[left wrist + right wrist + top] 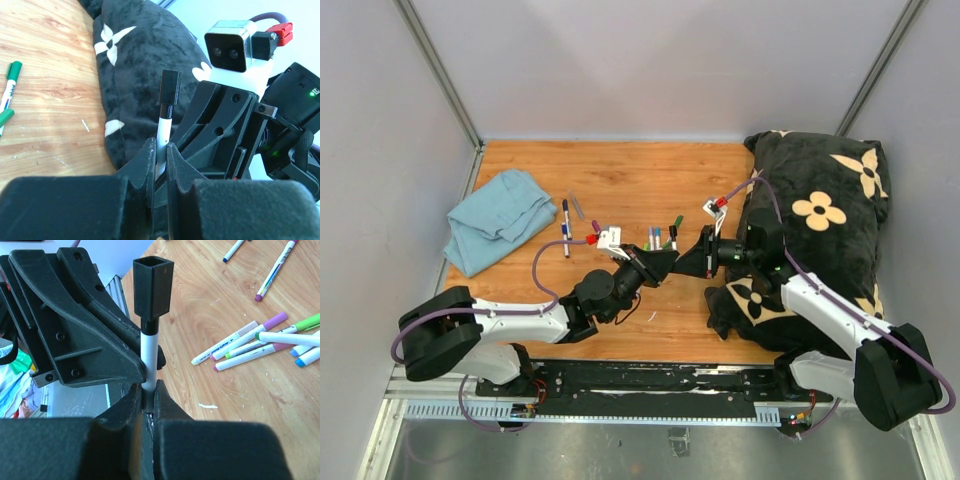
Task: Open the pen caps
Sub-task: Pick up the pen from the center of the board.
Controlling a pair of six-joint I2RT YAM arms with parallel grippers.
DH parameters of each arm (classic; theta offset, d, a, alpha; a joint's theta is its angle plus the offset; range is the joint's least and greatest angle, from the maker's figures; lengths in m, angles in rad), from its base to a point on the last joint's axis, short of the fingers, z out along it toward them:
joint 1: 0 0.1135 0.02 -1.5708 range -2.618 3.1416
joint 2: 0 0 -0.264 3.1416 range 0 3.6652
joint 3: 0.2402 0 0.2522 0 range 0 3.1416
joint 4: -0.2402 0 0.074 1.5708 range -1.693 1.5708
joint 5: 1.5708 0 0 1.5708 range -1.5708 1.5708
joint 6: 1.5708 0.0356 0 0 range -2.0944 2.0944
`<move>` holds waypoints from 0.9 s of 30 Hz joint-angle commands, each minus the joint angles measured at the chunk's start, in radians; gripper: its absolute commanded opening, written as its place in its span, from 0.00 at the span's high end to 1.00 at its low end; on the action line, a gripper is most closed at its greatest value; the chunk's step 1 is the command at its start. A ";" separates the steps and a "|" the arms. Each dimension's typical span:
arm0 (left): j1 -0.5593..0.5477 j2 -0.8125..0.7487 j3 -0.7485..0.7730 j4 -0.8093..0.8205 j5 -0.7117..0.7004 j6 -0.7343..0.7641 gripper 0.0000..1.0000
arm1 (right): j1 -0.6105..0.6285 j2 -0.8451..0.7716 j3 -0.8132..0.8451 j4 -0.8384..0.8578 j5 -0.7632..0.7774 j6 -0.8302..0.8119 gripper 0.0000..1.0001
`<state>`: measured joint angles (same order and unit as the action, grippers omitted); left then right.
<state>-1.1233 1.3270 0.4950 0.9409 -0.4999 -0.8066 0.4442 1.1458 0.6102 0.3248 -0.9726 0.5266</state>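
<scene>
left tool [160, 151], right tool [148, 391] clamping pen [148, 354] — lower barrel hidden

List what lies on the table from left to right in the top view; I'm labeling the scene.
Blue cloth → pens beside the cloth → cluster of pens → black flowered pillow.
</scene>
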 commanded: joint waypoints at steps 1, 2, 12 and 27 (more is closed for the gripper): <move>-0.013 0.001 0.005 0.078 -0.004 0.030 0.95 | 0.016 0.001 0.039 -0.003 -0.024 -0.028 0.99; -0.013 -0.007 -0.006 0.091 0.002 0.040 0.89 | 0.016 -0.001 0.043 -0.015 -0.027 -0.037 0.99; -0.013 -0.312 -0.212 0.077 0.119 0.139 0.23 | 0.014 0.033 0.125 -0.203 -0.122 -0.274 0.99; -0.012 -0.948 -0.408 -0.220 0.116 0.393 0.01 | -0.002 0.066 0.296 -0.675 -0.081 -0.793 0.99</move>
<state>-1.1297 0.4370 0.0864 0.7994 -0.3931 -0.5117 0.4442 1.1934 0.8543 -0.2092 -1.0966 -0.1139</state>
